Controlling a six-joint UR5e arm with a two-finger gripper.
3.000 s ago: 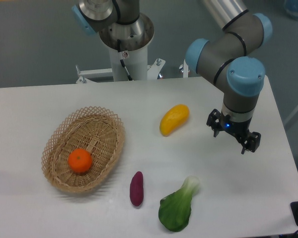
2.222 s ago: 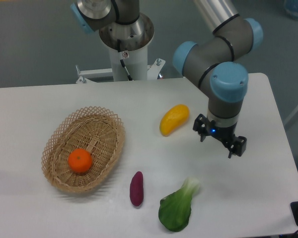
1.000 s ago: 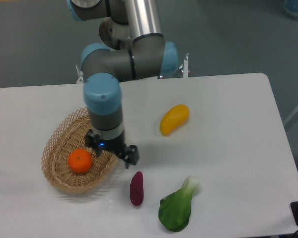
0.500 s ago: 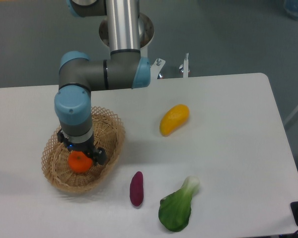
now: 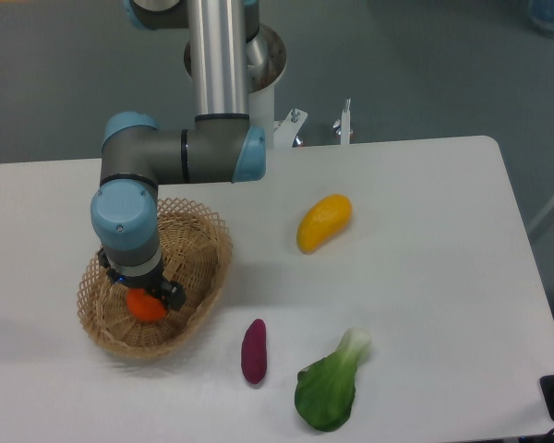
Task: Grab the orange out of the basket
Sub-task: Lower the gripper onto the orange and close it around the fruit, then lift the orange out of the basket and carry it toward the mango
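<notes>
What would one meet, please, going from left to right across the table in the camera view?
Basket with the orange in it under the pincer → purple vegetable → yellow fruit and leafy green, which overlap in left-right position, the fruit farther back.

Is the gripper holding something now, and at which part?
No, nothing: the gripper is down over the orange in the basket, its fingers open.

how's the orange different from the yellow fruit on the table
The orange is round and deep orange; the yellow fruit is elongated and paler. The orange sits in the basket under the gripper, partly hidden; the yellow fruit lies on the bare table, unobstructed.
</notes>
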